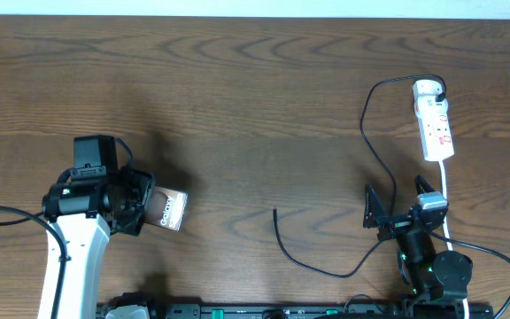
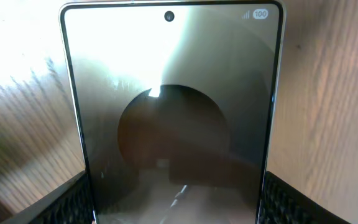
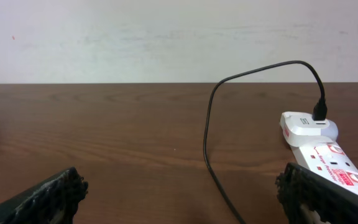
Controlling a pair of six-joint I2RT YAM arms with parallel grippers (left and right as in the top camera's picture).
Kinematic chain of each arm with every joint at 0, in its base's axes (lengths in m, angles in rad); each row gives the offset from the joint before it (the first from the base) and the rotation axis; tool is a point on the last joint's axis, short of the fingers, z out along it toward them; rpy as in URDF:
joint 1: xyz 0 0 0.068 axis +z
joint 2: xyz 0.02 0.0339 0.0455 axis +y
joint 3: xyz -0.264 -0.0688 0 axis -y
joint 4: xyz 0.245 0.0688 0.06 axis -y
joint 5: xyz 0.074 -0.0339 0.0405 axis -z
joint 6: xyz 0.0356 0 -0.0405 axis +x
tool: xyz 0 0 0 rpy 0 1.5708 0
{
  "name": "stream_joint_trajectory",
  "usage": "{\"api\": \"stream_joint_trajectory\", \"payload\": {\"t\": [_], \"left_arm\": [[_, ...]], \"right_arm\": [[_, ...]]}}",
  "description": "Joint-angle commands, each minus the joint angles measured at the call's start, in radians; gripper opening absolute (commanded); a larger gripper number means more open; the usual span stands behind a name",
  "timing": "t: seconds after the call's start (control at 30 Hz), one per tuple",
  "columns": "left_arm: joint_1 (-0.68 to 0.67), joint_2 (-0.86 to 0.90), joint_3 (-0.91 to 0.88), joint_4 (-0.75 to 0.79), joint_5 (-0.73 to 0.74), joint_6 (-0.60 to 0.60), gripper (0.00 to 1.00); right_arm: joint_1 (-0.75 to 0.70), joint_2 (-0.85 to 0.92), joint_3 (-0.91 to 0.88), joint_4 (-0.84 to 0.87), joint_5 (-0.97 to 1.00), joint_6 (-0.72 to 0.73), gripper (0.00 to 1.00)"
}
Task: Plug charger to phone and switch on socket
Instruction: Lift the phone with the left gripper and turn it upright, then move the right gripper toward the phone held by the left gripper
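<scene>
The phone, bronze-brown with white "Galaxy" lettering, is at the left of the table, and my left gripper is shut on its long edges. In the left wrist view the phone fills the frame, its lower sides pressed between both black pads. The charger, a thin black cable, runs from the socket's far end in a loop across the table to its free tip. The socket is a white strip at the right. My right gripper stands open, just near of the strip and beside the cable.
The socket shows red switch marks, and a white adaptor with the black cable plugged in sits at its far end. Its white cord runs past my right arm. A pale wall stands behind the table's far edge.
</scene>
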Motion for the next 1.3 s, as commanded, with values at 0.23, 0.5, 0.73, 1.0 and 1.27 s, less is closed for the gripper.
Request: {"api": "stream_joint_trajectory", "payload": {"t": [0.23, 0.5, 0.73, 1.0, 1.27], "left_arm": [[0.004, -0.011, 0.034, -0.003, -0.060, 0.024, 0.07], [0.004, -0.011, 0.034, -0.004, -0.059, 0.024, 0.07], [0.004, -0.011, 0.034, -0.003, -0.058, 0.024, 0.08], [0.004, -0.011, 0.034, -0.005, -0.055, 0.024, 0.07], [0.004, -0.011, 0.034, -0.007, -0.055, 0.024, 0.07]], "right_arm": [[0.009, 0.001, -0.001, -0.004, -0.027, 0.079, 0.99], [0.009, 0.001, 0.001, 0.142, -0.200, 0.080, 0.99], [0.009, 0.106, 0.181, -0.026, -0.252, 0.037, 0.99], [0.009, 0.630, 0.670, -0.288, -0.391, -0.071, 0.99], [0.010, 1.176, 1.136, -0.713, -0.667, -0.104, 0.99]]}}
